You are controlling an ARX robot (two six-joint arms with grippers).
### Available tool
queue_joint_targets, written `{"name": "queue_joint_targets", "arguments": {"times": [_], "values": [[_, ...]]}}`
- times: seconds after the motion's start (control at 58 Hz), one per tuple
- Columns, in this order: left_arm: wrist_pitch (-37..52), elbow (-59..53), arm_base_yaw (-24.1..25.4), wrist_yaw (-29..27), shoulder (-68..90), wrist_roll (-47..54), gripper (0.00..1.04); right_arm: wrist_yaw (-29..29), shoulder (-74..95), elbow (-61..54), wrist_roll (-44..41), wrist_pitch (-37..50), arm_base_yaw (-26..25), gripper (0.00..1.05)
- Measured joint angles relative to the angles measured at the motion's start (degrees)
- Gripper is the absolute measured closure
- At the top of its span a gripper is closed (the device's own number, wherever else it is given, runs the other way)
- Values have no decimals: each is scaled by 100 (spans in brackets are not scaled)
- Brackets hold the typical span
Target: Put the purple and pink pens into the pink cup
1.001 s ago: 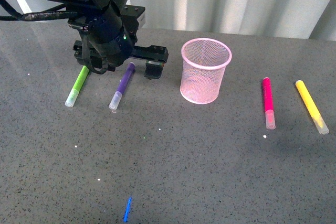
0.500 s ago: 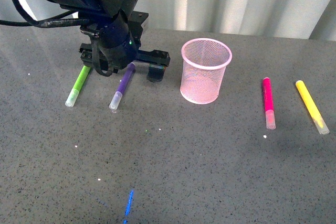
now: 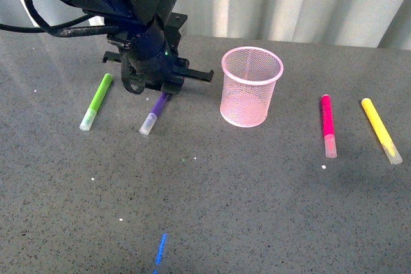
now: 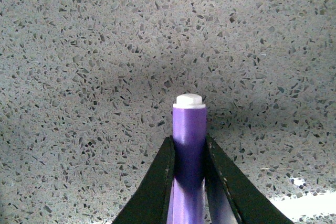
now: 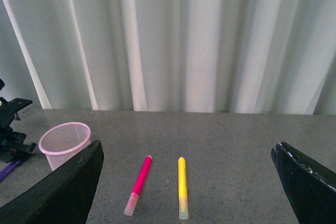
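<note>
Lab-like test bench: speckled grey tabletop (image 3: pixel 257 210), plain pale curtain (image 5: pixel 184 40) behind.

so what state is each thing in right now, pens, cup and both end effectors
left end effector: shut on the purple pen
right end effector: open, holding nothing
purple pen: capped, clamped
pink pen: capped, lying flat, untouched
pink cup: upright, empty
lime-green marker: lying flat
yellow marker: lying flat

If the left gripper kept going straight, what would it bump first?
Likely the grey table: the left gripper points at it, and the purple pen it grips already lies flat on it.
</note>
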Motion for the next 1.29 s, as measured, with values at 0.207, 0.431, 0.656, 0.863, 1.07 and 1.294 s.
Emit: {"name": "queue_joint_targets", "arguments": {"times": [0.207,0.431,0.656,0.863,1.07,1.294], "values": [[236,-181,-4,-173,-85,101,92,0,0,0,0,0,0,7],[911,-664,57,-424,-645,225,92,0,0,0,0,0,0,7],[2538,-1290,63,-476,-2175,-195,92,0,0,0,0,0,0,7],[4426,-2111,-422,-468,-3141,-1099,92,0,0,0,0,0,0,7],[5845,-2514,-1117,-363,-3119,-1661,92,0,0,0,0,0,0,7],[6583,-2511,-1362,-588,-2618,-1930,92,0,0,0,0,0,0,7]]}}
